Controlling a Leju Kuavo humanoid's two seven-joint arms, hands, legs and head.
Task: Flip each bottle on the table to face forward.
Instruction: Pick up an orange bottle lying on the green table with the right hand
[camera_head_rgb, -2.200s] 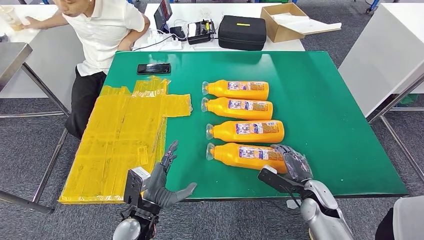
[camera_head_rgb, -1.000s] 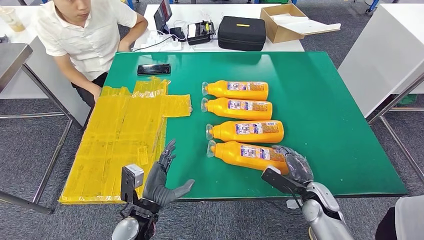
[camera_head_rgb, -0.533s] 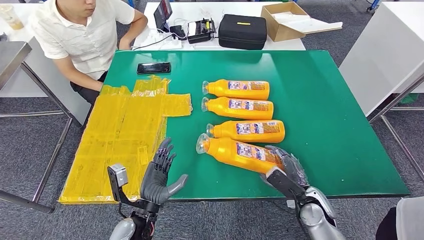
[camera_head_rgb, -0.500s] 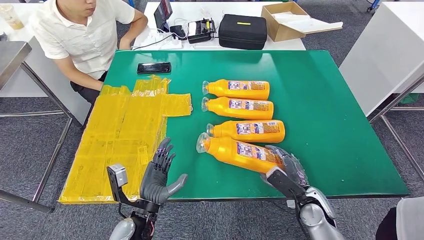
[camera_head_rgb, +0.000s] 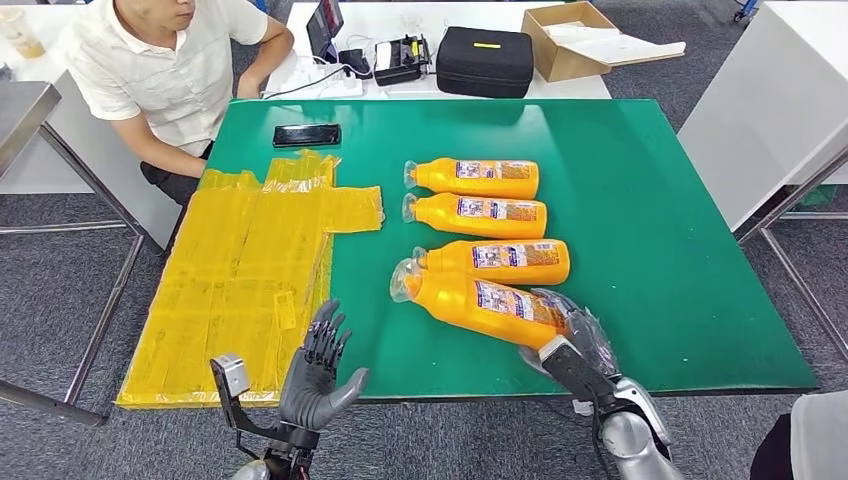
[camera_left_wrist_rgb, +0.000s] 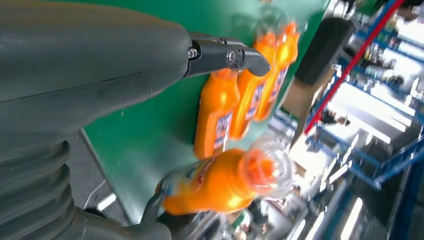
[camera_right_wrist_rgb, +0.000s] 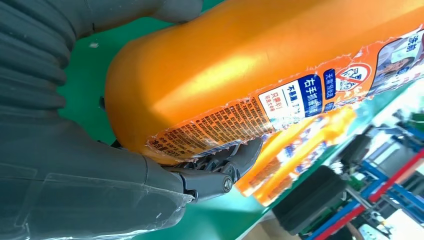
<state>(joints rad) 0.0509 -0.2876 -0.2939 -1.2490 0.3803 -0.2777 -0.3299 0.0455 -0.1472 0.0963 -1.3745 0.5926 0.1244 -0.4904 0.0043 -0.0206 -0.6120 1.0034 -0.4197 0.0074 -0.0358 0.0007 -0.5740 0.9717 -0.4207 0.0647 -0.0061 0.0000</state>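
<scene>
Flip of first bottle in hand. Right hand (camera_head_rgb: 572, 335) clamped on base of nearest bottle (camera_head_rgb: 470, 301), raised near table (camera_head_rgb: 660, 240) front edge, neck tilted up. Left hand (camera_head_rgb: 318, 370) fingers apart, holding nothing. Next, likely: roll bottle over, lay it down.

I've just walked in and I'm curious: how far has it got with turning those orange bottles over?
It looks barely started. The right hand grips the base of the nearest bottle, whose cap end is tilted up off the green table. Nothing looks finished: the three other bottles lie flat in a row, untouched. The left hand hangs free at the table's near edge with its fingers spread.
</scene>
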